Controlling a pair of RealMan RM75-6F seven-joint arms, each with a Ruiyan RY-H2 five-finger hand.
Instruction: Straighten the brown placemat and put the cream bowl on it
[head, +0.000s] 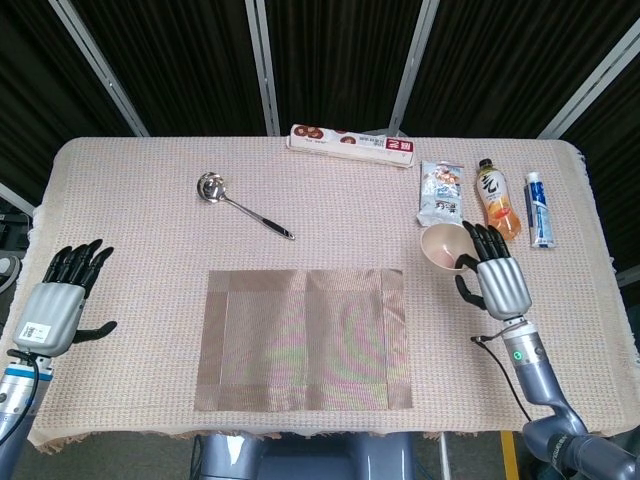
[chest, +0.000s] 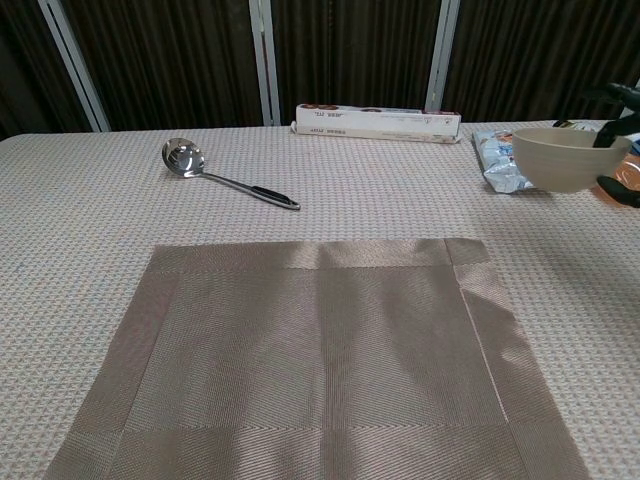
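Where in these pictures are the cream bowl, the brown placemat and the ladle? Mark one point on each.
cream bowl (chest: 556, 162): chest view, on its outer wall.
brown placemat (head: 305, 340): head view, on its woven middle.
ladle (head: 211, 186): head view, on its round scoop.

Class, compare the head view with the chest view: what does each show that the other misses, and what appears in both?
Only the head view shows the left hand, open and empty at the table's left edge, the toothpaste tube, and the whole right hand.

Only the chest view shows, from the side, that the cream bowl is lifted clear of the tablecloth.

Both show the brown placemat, the ladle, the long box, the snack packet, and the bowl held at its rim by the right hand.
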